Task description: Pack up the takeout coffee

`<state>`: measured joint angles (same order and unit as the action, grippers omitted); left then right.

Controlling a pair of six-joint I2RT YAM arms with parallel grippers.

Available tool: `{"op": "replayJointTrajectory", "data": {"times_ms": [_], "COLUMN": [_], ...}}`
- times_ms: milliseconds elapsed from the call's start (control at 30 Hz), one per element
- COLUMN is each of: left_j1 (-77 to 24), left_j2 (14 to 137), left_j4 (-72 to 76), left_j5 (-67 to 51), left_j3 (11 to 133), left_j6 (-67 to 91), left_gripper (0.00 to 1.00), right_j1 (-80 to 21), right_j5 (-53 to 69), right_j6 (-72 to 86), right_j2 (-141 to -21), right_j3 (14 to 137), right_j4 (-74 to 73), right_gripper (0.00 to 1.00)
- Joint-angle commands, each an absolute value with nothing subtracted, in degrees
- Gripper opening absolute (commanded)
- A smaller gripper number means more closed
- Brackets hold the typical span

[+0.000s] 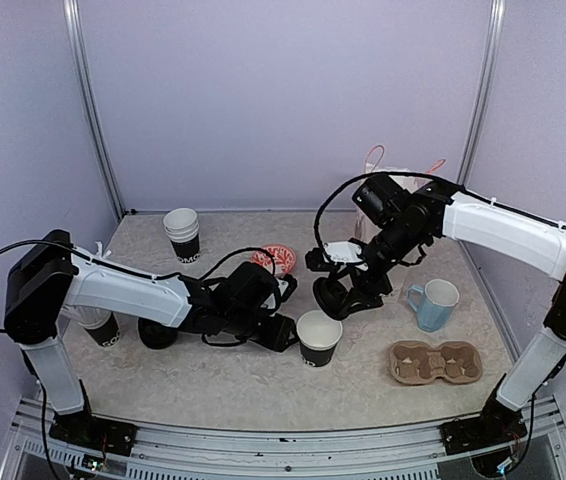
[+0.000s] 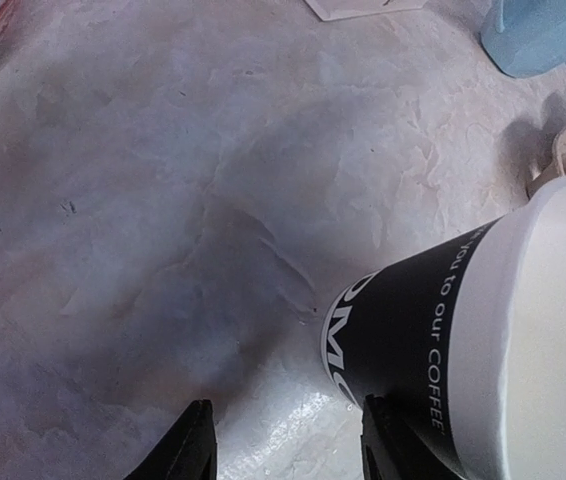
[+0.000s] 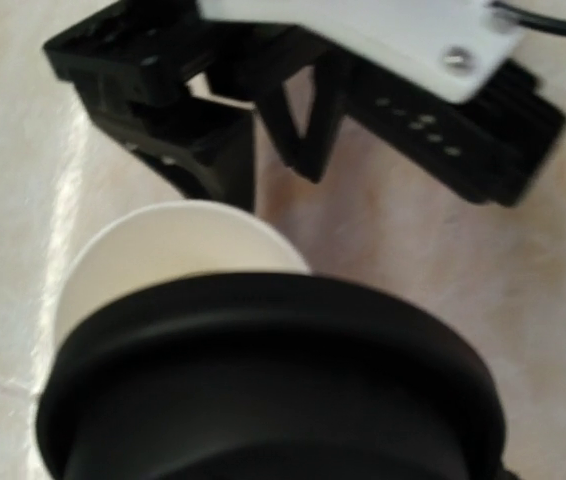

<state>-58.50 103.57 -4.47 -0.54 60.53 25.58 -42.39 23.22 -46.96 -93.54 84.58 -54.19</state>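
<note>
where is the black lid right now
The black lid is held in the right gripper, hovering just beyond the open black cup near the table's middle in the top view, with the left gripper at that cup's left.

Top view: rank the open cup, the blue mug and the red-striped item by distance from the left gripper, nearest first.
From the left gripper:
1. Open cup, just beside its tips, to the right.
2. Red-striped item, farther back, near the middle.
3. Blue mug, well off to the right.
</note>
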Motion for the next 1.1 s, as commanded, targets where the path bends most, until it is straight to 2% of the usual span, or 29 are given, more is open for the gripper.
{"op": "replayJointTrajectory", "data": {"times_ms": [0,300,1067], "left_j1": [-58.8,-56.7,-56.7], "left_j2": [104.5,99.4,100.4], "left_j4": [-3.2,-5.2,-3.3], "left_j5": [-0.8,4.5,2.3], "left_j3": [61.5,57.3,55.2], "left_j6": [25.3,29.2,29.6], "left_gripper": [0.49,0.52,0.52], "right_j1": [-44.1,-46.6,-48.6], "right_j5": [22.7,20.7,18.7], "right_j6": [-49.4,-50.3,-49.0], "right_j2": [-95.6,-98.9,-104.0], "right_j3": [86.2,88.6,93.2], "right_j4": [-60.0,-63.3,-65.2], "right_gripper": [0.74,0.74,0.74]}}
